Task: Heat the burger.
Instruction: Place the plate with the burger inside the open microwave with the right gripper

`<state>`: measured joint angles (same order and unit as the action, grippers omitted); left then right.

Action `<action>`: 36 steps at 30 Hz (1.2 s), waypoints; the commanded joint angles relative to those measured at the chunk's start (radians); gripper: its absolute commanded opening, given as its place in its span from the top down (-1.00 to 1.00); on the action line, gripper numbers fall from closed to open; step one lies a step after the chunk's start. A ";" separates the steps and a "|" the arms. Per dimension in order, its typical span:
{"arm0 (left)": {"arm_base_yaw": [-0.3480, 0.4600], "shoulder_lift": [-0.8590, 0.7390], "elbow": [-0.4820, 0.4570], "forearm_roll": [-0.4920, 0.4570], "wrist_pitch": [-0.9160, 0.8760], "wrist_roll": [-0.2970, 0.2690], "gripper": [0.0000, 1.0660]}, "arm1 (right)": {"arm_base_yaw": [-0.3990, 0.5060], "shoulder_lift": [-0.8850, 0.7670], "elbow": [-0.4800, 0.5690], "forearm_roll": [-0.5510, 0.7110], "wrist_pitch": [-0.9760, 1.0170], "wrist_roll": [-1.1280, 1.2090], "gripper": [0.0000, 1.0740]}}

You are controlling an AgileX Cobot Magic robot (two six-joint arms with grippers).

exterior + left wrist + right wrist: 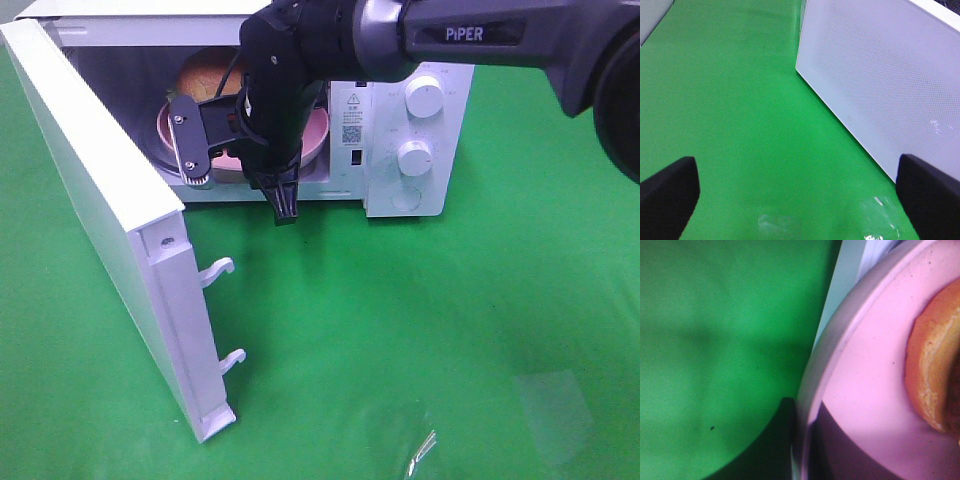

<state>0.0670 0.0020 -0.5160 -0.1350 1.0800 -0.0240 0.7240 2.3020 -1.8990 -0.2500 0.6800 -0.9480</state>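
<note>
Burger (212, 68) sits on its plate (318, 128) inside the microwave (400, 200), near its mouth. Loading looks nearly done. The door (100, 200) is open, and closing it and setting the knobs (425, 97) remain. Right gripper (283, 203) is closed at the plate's rim, though I cannot tell if it grips. Left gripper (800, 192) is wide open and empty.

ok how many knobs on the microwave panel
2. One knob sits near the top of the control panel, the second knob directly below it. The arm covers the panel's top edge, so more may be hidden.
</note>
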 commanded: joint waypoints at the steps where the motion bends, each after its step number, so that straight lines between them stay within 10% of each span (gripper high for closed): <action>1: 0.003 -0.001 0.001 0.004 -0.015 0.003 -0.89 | -0.002 -0.003 -0.036 -0.023 -0.038 0.011 0.98; 23: 0.003 -0.001 0.001 0.004 -0.015 0.003 -0.89 | -0.002 0.059 -0.107 -0.023 -0.066 -0.008 0.90; 36: 0.003 -0.001 0.001 0.004 -0.015 0.003 -0.89 | -0.002 0.063 -0.107 -0.023 -0.062 0.057 0.22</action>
<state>0.0670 0.0020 -0.5160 -0.1350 1.0800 -0.0240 0.7240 2.3770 -1.9990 -0.2680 0.6110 -0.9010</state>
